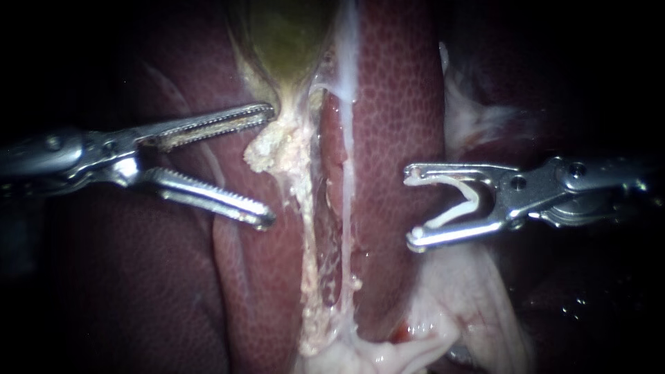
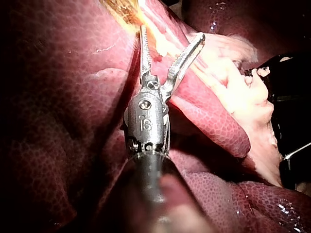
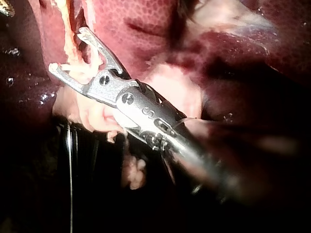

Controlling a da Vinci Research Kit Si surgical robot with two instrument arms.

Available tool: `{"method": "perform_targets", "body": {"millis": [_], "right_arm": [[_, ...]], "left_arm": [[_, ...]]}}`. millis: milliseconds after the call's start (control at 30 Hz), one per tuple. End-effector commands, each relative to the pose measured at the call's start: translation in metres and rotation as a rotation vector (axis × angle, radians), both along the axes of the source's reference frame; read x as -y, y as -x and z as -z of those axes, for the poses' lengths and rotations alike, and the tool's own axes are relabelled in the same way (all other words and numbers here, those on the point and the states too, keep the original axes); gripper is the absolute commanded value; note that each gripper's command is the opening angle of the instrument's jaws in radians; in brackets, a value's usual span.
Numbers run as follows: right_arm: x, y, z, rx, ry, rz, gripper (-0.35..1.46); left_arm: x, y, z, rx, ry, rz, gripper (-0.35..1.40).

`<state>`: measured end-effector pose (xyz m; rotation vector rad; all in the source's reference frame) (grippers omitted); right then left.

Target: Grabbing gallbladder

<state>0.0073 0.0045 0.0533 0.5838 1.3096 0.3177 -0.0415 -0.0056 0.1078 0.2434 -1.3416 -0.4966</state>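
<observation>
Our left instrument (image 1: 269,166), pincer released, sits just below the gallbladder (image 1: 287,34); our right instrument (image 1: 410,208), farther off, has its pincer grasping a clip (image 1: 460,204).

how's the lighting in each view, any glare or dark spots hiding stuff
Endoscope view: light pools on the gallbladder and liver, the edges fall dark, hiding both shafts; glare on the open left instrument and on the clip gripped by the right instrument. Left wrist view: bright ahead of the jaws, shaft shadowed. Right wrist view: black under the instrument, glints on the liver.
</observation>
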Motion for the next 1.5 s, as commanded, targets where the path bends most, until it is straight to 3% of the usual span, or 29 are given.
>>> {"method": "perform_targets", "body": {"millis": [33,267,333,367,567,867,1100,1500], "right_arm": [[0.0000,0.0000,0.0000,0.000,0.000,0.000,0.60],[0.0000,-0.0002,0.0000,0.000,0.000,0.000,0.60],[0.0000,-0.0002,0.0001,0.000,0.000,0.000,0.60],[0.0000,-0.0002,0.0001,0.000,0.000,0.000,0.60],[0.0000,-0.0002,0.0001,0.000,0.000,0.000,0.60],[0.0000,-0.0002,0.0001,0.000,0.000,-0.001,0.60],[0.0000,-0.0002,0.0000,0.000,0.000,-0.001,0.60],[0.0000,-0.0002,0.0000,0.000,0.000,-0.001,0.60]], "left_arm": [[0.0001,0.0001,-0.0002,0.000,-0.006,0.002,0.69],[0.0003,-0.0001,-0.0018,-0.023,-0.012,0.037,0.26],[0.0005,-0.0003,-0.0022,-0.032,-0.022,0.044,-0.23],[0.0005,-0.0004,-0.0023,-0.035,-0.028,0.047,-0.35],[0.0006,-0.0012,-0.0021,-0.050,-0.084,0.083,-0.35],[0.0006,-0.0018,-0.0011,-0.055,-0.092,0.094,-0.35],[-0.0011,-0.0037,0.0020,-0.057,-0.111,0.098,-0.35],[-0.0036,-0.0077,0.0071,-0.029,-0.130,0.156,-0.35]]}}
